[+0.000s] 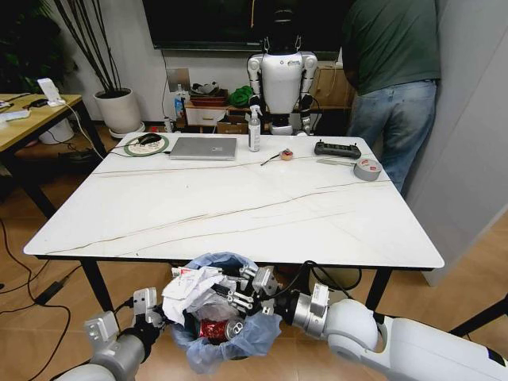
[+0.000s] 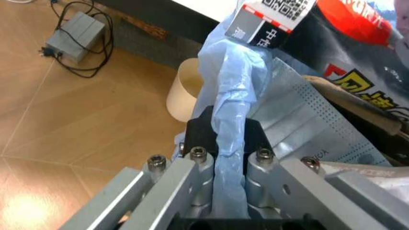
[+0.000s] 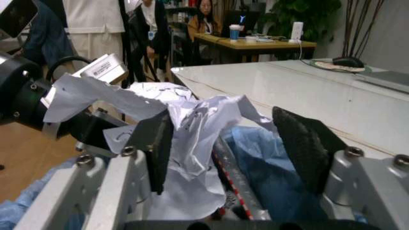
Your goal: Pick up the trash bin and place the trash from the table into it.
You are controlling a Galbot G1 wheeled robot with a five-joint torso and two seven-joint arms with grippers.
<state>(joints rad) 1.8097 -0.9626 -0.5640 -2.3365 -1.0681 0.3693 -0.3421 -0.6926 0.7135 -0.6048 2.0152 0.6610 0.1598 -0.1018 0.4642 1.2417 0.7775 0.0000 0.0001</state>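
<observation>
The trash bin (image 1: 226, 333), lined with a crinkled light-blue bag (image 2: 233, 110), hangs just below the near edge of the white table (image 1: 262, 206). My left gripper (image 1: 151, 313) (image 2: 227, 143) is shut on the bag's rim at the bin's left side. My right gripper (image 1: 250, 290) (image 3: 233, 143) hovers over the bin's mouth, open, with crumpled white paper (image 3: 198, 124) lying between its spread fingers. The trash fills the bin: white paper (image 1: 194, 294), a red drink can and a dark printed snack packet (image 2: 357, 72).
At the table's far side are a silver laptop (image 1: 204, 148), a spray bottle (image 1: 254, 129), a black controller (image 1: 336, 148), a grey tape roll (image 1: 367, 168) and a mouse on a round pad (image 1: 147, 143). A light-wood desk (image 1: 32, 119) stands left. A cream bucket (image 2: 182, 91) sits under the table.
</observation>
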